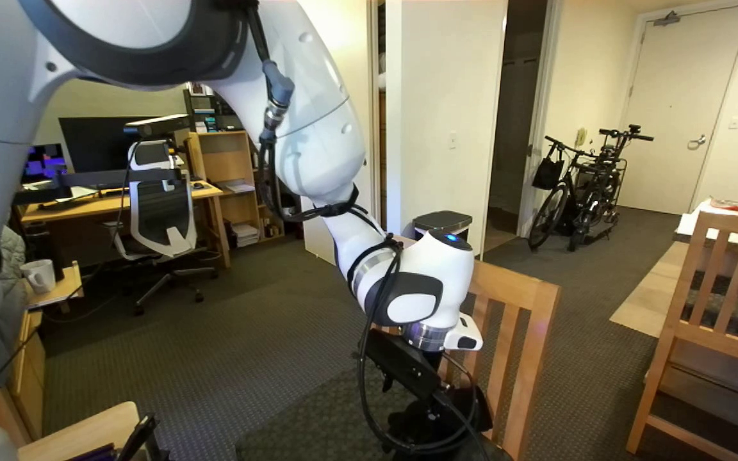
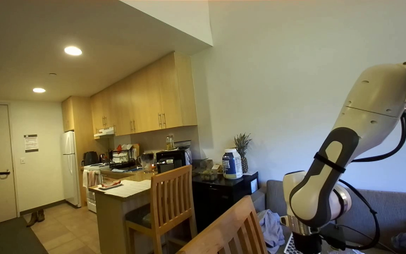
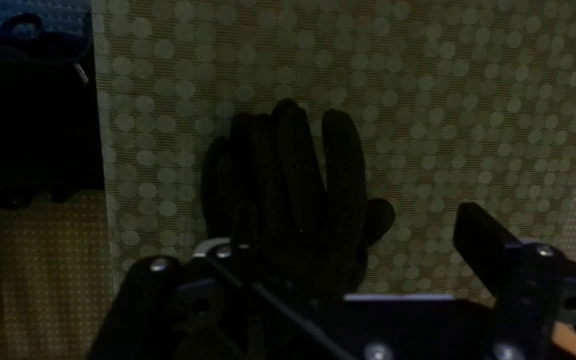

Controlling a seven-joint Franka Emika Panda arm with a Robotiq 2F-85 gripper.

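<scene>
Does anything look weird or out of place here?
Yes: what looks like a dark glove lies on the patterned chair seat, by the open fingers. A seat is for sitting, so that's a bit odd.

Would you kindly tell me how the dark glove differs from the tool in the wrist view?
The dark glove has rounded fingers; the tool has two angular ones. The glove's fingers lie mostly close together, while the tool's two stand wide apart. The glove looks plain, whereas the tool shows shiny bolt heads. Both are dark.
</scene>
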